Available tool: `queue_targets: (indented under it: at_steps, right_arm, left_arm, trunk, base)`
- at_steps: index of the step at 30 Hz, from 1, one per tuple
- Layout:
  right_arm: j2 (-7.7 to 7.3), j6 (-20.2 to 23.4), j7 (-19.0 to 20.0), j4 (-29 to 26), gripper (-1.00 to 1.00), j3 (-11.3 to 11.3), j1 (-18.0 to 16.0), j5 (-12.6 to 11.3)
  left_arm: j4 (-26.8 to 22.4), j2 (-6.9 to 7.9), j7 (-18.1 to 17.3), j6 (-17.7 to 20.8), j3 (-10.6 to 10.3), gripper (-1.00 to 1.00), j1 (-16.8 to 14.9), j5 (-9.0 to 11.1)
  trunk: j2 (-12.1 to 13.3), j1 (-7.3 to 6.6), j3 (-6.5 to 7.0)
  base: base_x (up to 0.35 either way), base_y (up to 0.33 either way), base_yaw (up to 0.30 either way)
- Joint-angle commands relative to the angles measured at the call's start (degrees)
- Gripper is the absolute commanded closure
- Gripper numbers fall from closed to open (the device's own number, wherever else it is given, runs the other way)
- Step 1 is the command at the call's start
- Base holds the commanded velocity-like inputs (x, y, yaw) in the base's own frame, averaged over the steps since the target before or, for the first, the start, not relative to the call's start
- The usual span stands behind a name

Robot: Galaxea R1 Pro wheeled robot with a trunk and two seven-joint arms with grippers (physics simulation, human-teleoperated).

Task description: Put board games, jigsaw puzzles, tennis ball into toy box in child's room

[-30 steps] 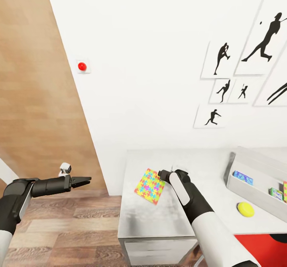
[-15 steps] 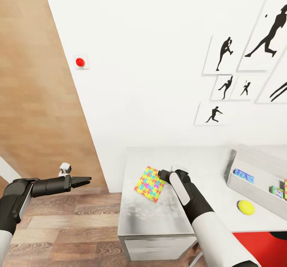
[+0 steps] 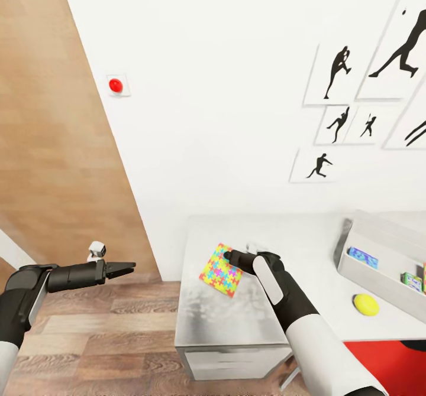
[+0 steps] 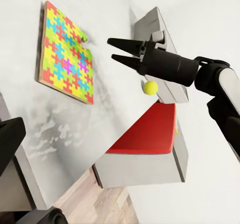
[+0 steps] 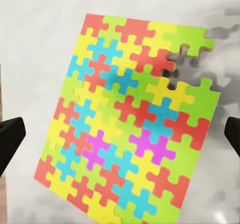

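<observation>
1. The jigsaw puzzle (image 3: 220,269) is seen lying flat on the table (image 3: 236,319), near its left end, by the wall-side edge; not yet lifted.
2. The right gripper (image 3: 229,256) is held over the puzzle's wall-side edge; in the right wrist view the fingertips (image 5: 11,139) are spread wide on either side of the puzzle (image 5: 131,128), nothing gripped. Contact with the slab cannot be told.
3. The left gripper (image 3: 125,266) is held out over the wooden floor, well apart from the table; its jaws are wide open, and nothing is seen between them.
4. The toy box (image 3: 378,278) is seen at the table's right part; at least two colourful printed items are already seen inside, so part of the task is judged done. Exact count cannot be told.
5. The tennis ball (image 3: 365,305) is still on the tabletop, just beside the box's front wall; not yet stowed.
6. Left, as judged: this puzzle, the ball, and any toys outside these views.
</observation>
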Motion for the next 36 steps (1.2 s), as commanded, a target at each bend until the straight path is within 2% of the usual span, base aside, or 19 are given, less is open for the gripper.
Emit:
queue_targets:
  at_steps: [1,36]
  right_arm:
    - [-0.02,0.11,-0.49,-0.07,-1.00,0.10,-0.05,-0.60]
    - [-0.05,0.15,-0.20,-0.07,-1.00,0.09,-0.05,-0.67]
  left_arm:
    - [-0.01,0.02,-0.22,0.61,-0.01,-1.00,-0.04,-0.01]
    - [-0.01,0.02,-0.24,0.61,0.00,-1.00,-0.03,-0.01]
  trunk:
    - [-0.12,0.03,-0.21]
    - [-0.12,0.03,-3.47]
  base:
    - [0.000,0.000,0.000]
    - [0.000,0.000,0.000]
